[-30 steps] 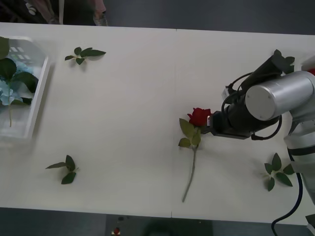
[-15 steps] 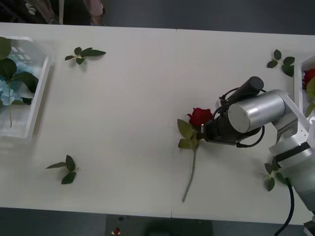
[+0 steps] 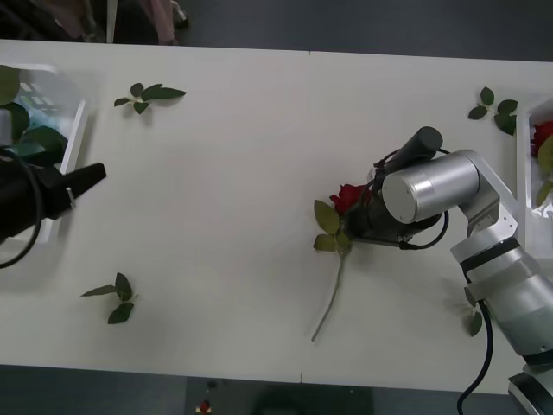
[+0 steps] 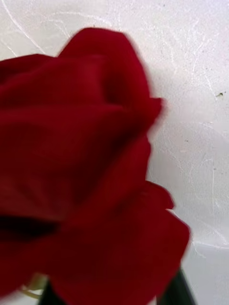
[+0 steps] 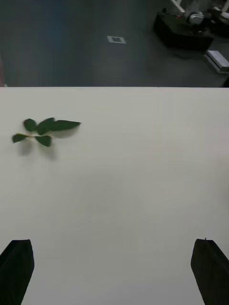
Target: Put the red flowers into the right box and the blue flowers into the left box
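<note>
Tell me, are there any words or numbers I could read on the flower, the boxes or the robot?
None can be read: the red rose, the left box, the right box and the table carry no writing.
The floor sign past the table is too small to read.

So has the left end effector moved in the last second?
Yes. The left end effector has come in from the front view's left edge, now beside the left box, fingers open.

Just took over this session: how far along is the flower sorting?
Done: a blue flower lies in the left box, and a red flower in the right box. In hand: the right gripper is at the rose mid-table. Left: boxing that rose. The left gripper is open by the left box.
</note>
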Controlling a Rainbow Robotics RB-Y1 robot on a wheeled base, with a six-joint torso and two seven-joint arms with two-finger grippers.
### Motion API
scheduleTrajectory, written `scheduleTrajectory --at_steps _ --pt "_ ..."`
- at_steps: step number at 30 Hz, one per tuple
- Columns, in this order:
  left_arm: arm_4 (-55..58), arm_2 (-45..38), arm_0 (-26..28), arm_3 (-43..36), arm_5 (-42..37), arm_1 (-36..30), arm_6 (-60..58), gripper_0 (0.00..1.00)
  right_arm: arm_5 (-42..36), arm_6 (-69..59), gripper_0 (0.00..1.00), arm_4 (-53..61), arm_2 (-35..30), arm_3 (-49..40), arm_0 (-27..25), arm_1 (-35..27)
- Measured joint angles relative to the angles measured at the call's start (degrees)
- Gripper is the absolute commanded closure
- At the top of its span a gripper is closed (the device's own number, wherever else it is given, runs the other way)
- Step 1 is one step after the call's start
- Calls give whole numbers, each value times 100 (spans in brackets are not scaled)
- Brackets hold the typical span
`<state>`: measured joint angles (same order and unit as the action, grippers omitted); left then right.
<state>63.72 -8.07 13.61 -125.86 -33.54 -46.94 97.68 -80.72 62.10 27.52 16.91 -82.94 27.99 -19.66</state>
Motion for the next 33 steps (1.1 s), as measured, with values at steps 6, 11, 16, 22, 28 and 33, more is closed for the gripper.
scheduleTrajectory --at_steps 6,11,16,22,28,33 --pt "-147 694 235 -521 790 -221 0 4 -1 0 100 0 -2 -4 0 0" --pt "21 955 344 -1016 994 -788 0 5 -413 0 100 3 -118 -242 0 0" --pt "108 918 343 -1489 536 -1088 0 5 -1052 0 100 15 -538 -799 -1 0" --pt "377 600 252 -1913 -837 -793 0 4 -1223 0 20 36 -808 -1177 -1 0" --pt "643 520 2 -1932 -1548 -479 51 5 -1109 0 12 17 -621 -1172 -2 -1" --pt "748 520 -155 -1932 -1827 -479 366 5 -940 0 12 17 -439 -1037 -2 -1"
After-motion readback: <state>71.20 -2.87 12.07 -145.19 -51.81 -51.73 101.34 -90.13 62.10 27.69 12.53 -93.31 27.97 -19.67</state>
